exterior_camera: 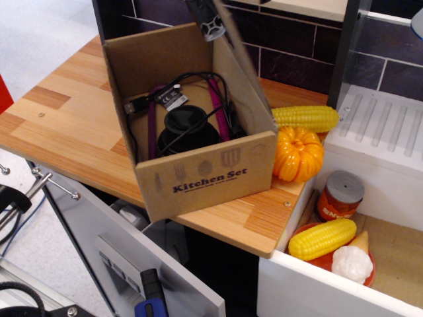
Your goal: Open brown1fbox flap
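Note:
The brown1fbox (205,181), brown cardboard printed "Kitchen Set", stands on the wooden counter with its front corner at the counter's edge. Its flap (241,79) is raised steeply on the right side, inner face toward the box, so the box is open. Inside lie a black round object (188,125), black cables and purple strips. My gripper (213,25) is at the top edge of the frame, at the flap's upper end. One grey-black finger (210,21) shows against the flap's inner face; the rest is cut off.
A toy pumpkin (297,153) and a corn cob (305,117) touch the box's right side. To the right a sink well holds a can (340,195) and a red plate (310,254) with corn and a toy ice cream cone. A white drying rack (383,132) is at the back right.

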Controlling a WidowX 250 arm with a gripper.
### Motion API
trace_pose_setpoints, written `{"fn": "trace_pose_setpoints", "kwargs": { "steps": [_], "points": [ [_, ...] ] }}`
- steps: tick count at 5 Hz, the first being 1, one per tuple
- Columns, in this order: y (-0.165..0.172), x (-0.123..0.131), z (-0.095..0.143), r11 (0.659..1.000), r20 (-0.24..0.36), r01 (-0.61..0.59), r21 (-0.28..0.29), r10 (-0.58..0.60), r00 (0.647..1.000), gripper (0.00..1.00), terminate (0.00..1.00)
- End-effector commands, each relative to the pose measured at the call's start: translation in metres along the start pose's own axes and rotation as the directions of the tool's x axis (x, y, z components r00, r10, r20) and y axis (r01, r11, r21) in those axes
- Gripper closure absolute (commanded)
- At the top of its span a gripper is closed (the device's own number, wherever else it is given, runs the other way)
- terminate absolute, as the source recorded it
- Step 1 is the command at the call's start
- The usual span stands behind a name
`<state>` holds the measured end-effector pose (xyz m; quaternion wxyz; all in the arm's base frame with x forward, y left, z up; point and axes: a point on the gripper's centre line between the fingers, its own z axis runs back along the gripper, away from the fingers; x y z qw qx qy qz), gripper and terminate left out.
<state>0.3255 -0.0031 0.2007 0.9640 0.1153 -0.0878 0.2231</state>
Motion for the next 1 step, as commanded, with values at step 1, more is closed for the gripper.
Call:
{"fn": "trace_pose_setpoints", "kwargs": {
  "steps": [1],
  "points": [
    [-0.0079,0.0128,0.0165,1.000,0.048,0.011,0.002,-0.011,0.999,0.00,1.00]
  ]
}}
